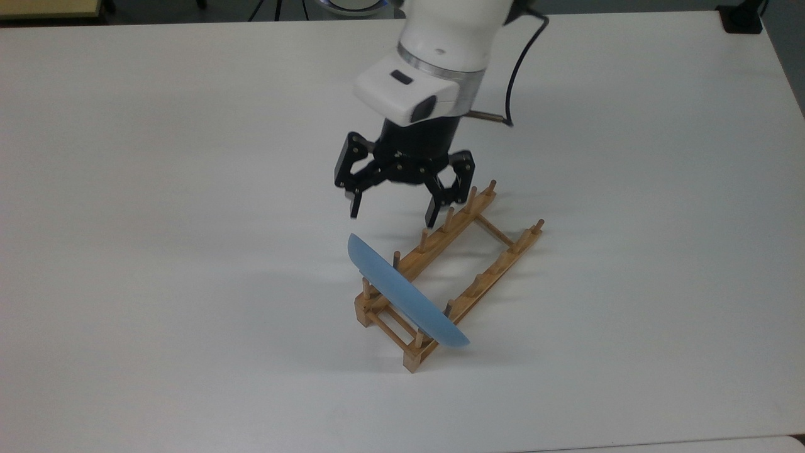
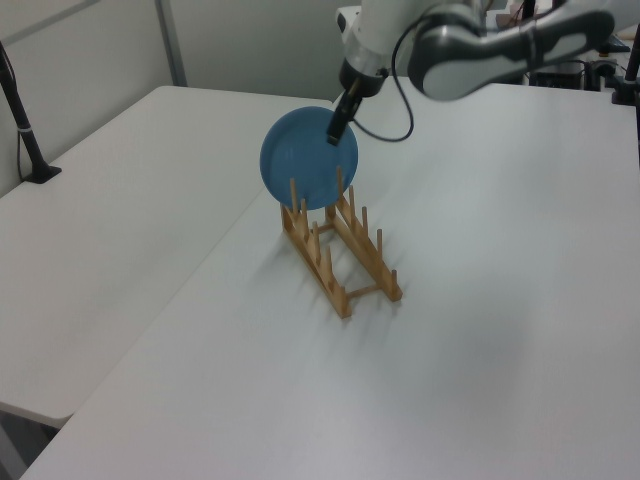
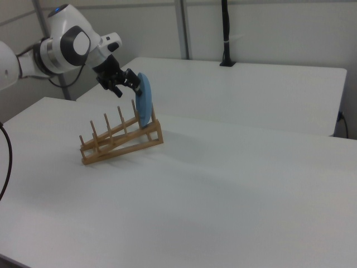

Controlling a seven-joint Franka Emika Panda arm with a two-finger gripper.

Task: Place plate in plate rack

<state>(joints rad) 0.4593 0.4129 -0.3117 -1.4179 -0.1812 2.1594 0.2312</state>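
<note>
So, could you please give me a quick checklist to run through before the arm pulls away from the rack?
1. Pincer open: ok, fingers spread wide.
2. Pincer clear of the plate: ok in the top view, with a gap above the rim.
3. Plate seated in the rack: ok, standing on edge between pegs at the end nearest the camera in the top view.
4. Plate stable: cannot tell; it leans in the right view.
5. Rack flat on the table: ok.
6. Finger clear of the pegs: cannot tell, one fingertip looks close.
</note>
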